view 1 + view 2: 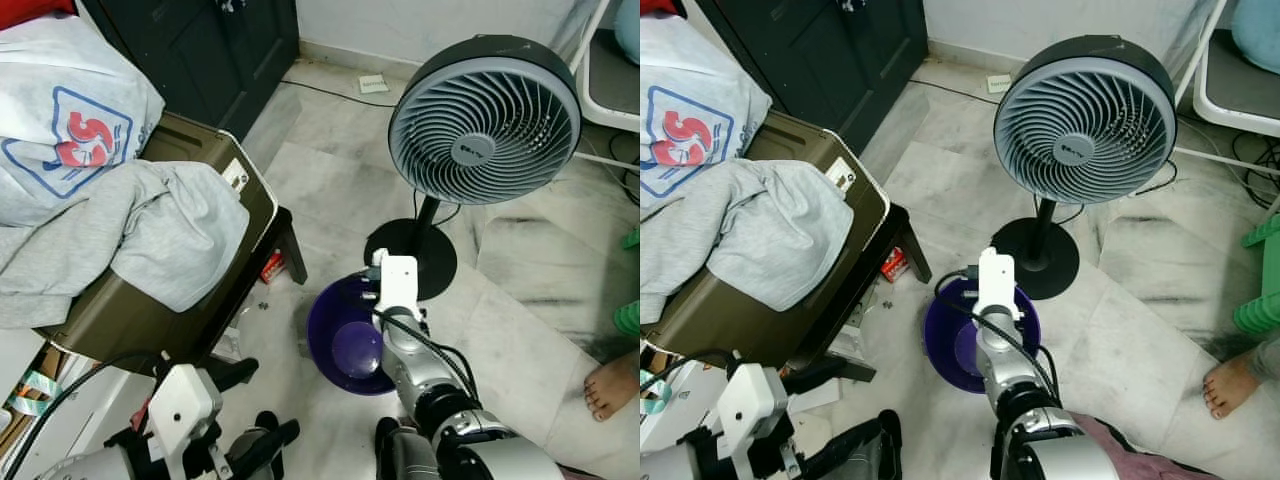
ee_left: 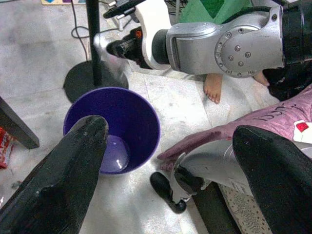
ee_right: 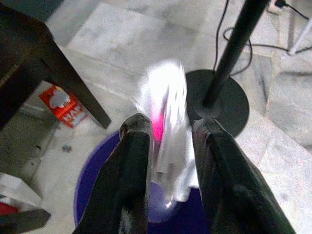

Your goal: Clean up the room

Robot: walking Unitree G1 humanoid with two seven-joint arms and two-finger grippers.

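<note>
Releasing a crumpled white-pink wrapper (image 3: 165, 131), your right gripper (image 3: 168, 146) hangs directly above the round purple plastic bin (image 1: 345, 340); left gripper (image 2: 170, 161) spread wide.

A grey fan (image 1: 485, 120) on a black round base (image 1: 412, 256) stands on the marble floor (image 1: 520, 330), its cable (image 1: 335, 93) trailing toward the wall. To its left, a grey sweatshirt (image 1: 150, 235) is draped over an olive case (image 1: 215, 190) resting on a dark bench (image 1: 285, 245). A white printed bag (image 1: 60, 130) lies behind it. A person's bare foot (image 1: 612, 385) shows at far right.
</note>
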